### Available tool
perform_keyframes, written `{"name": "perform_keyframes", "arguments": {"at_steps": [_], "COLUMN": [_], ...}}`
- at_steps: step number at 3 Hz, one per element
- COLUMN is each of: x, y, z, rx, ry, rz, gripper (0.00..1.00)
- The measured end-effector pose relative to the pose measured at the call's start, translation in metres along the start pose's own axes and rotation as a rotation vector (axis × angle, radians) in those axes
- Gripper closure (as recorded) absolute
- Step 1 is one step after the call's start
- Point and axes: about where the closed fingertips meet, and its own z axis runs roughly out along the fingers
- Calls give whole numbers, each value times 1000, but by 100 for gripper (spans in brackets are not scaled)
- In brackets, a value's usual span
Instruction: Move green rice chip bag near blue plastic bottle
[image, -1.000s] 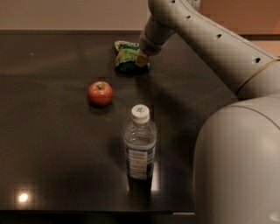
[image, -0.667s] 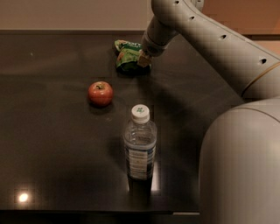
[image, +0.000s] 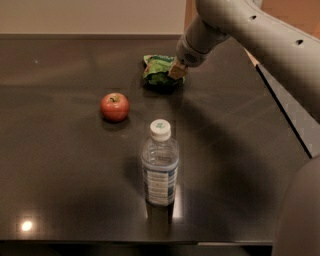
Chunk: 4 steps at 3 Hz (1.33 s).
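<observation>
The green rice chip bag (image: 158, 70) is at the far middle of the dark table (image: 60, 165), crumpled, with a dark shadow under it. My gripper (image: 177, 70) comes down from the upper right and is shut on the bag's right edge. The blue plastic bottle (image: 159, 170) stands upright near the table's front edge, white cap on, well in front of the bag.
A red apple (image: 114, 106) sits left of centre, between the bag and the bottle. My arm (image: 260, 40) spans the upper right, and the robot body (image: 300, 220) fills the lower right corner. The table's right edge runs diagonally under the arm.
My gripper and the bag have shifted together a little to the right and toward the front. The apple and the bottle have not moved.
</observation>
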Motion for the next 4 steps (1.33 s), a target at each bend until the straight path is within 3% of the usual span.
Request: {"name": "perform_keyframes", "arguments": {"at_steps": [2, 4], "x": [39, 72], "y": [60, 132], "z": [-70, -113], "rx": [-23, -52], "ry": [-16, -10], "rz": [7, -18], "gripper": [100, 100]}}
